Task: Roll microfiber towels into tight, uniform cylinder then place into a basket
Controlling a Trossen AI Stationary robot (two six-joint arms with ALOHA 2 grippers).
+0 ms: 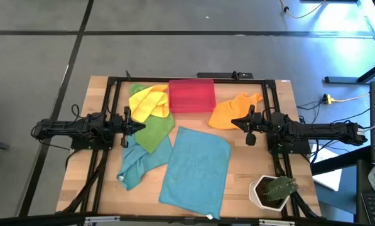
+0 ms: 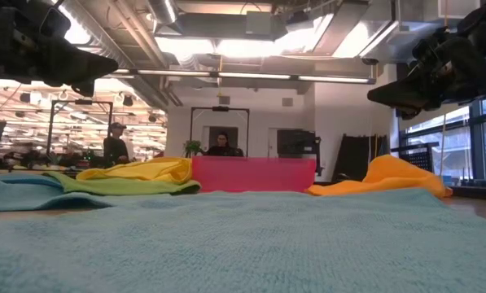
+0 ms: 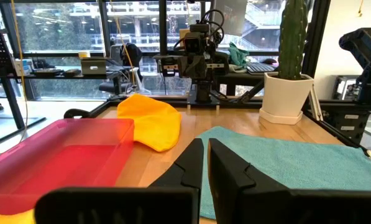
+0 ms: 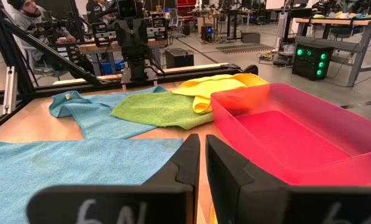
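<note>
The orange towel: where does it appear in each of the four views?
High view: the orange towel lies right of the red basket.
Low view: orange towel at right, beside the basket.
Left wrist view, beyond the basket.
Right wrist view: just a sliver at the bottom edge, by the fingers.
Shared landmark: the red basket.

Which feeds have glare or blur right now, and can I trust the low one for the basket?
Low view: the ceiling lights glare, both tools are dark silhouettes, and the near teal towel is a soft blur; the basket shows only its front wall. High view: even light, with a blue glare on the floor at upper right. Wrist views: both sharp on the basket, with bright windows behind in the left one.
</note>
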